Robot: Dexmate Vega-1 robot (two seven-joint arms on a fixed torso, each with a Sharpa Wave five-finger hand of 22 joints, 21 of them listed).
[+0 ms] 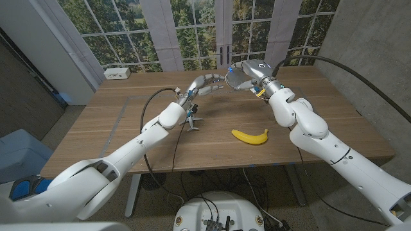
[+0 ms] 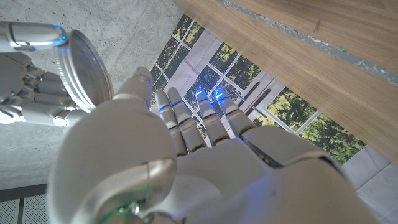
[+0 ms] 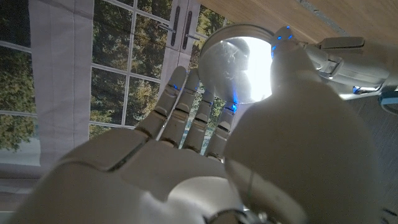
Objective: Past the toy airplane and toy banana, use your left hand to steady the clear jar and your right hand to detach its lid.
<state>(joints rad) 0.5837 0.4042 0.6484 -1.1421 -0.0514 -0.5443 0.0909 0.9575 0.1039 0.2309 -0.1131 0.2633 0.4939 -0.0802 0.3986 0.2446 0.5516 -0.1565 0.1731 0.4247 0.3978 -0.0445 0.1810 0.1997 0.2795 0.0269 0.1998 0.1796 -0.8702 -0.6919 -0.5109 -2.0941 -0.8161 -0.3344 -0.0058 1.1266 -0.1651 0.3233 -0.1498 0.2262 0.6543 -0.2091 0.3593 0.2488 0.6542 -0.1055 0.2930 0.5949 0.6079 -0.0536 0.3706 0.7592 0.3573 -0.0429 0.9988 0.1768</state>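
Observation:
My right hand is raised over the far middle of the table and grips a round silver-rimmed jar lid, which also faces the left wrist camera and catches glare in the right wrist view. I cannot make out the jar's clear body. My left hand reaches in beside the lid with its fingers stretched out and apart, its thumb close to the rim. Nearer to me, the yellow toy banana lies on the table and the small toy airplane sits beside my left forearm.
A white box sits at the table's far left corner. The wooden table ends at windows behind and a grey wall on the right. Cables hang along both arms.

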